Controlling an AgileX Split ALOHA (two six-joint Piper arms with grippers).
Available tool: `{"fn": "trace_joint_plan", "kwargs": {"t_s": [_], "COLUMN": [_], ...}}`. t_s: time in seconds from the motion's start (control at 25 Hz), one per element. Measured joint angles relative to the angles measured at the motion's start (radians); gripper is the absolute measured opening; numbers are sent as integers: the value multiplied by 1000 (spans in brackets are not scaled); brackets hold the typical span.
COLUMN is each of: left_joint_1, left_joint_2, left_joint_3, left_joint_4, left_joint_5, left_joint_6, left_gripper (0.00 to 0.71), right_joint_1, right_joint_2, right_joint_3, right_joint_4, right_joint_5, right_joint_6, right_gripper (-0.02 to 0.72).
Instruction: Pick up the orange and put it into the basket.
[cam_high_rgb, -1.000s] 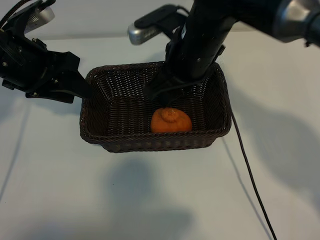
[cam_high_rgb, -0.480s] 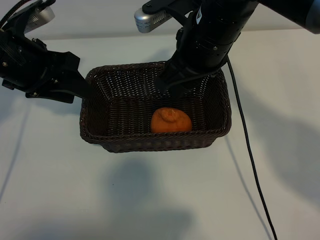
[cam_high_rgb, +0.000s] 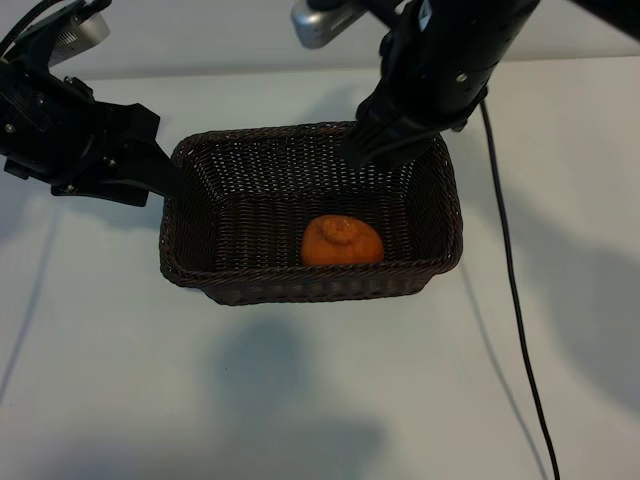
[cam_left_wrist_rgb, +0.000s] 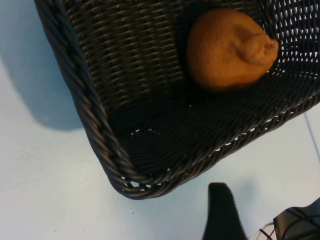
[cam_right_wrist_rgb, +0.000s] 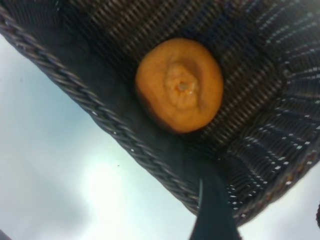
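The orange (cam_high_rgb: 342, 242) lies free on the floor of the dark woven basket (cam_high_rgb: 300, 292), near its front wall, knob end up. My right gripper (cam_high_rgb: 358, 152) hangs above the basket's back right part, clear of the fruit, open and empty. In the right wrist view the orange (cam_right_wrist_rgb: 179, 84) sits inside the basket (cam_right_wrist_rgb: 100, 120) beyond one dark finger (cam_right_wrist_rgb: 214, 210). My left gripper (cam_high_rgb: 165, 175) stays open just outside the basket's left rim. From the left wrist view the orange (cam_left_wrist_rgb: 227, 47) shows in the basket (cam_left_wrist_rgb: 85, 100), with one finger (cam_left_wrist_rgb: 222, 212) over bare table.
The basket stands on a white table (cam_high_rgb: 300, 400). A black cable (cam_high_rgb: 515, 300) runs down from the right arm across the table, to the right of the basket. Arm shadows fall on the table in front.
My right arm has lifted up and to the right, away from the orange, which stays in the basket. The left arm has not moved.
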Motion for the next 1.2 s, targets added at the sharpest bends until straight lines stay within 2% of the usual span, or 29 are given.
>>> {"fn": "trace_joint_plan", "kwargs": {"t_s": [0.24, 0.72, 0.96, 1.2], "left_joint_1": [0, 0, 0, 0], "left_joint_2": [0, 0, 0, 0], "left_joint_3": [0, 0, 0, 0], "left_joint_4": [0, 0, 0, 0], "left_joint_5": [0, -1, -1, -1], "left_joint_6": [4, 4, 4, 4], "left_gripper": [491, 491, 491, 491], "right_joint_1": [-88, -390, -409, -409], "right_joint_2": [-70, -219, -223, -223], "right_joint_3": [93, 402, 409, 409], "right_joint_4": [-19, -18, 23, 24], "right_joint_5": [-1, 0, -1, -1], "right_joint_6": [10, 44, 52, 57], "right_gripper": [472, 472, 466, 460]}}
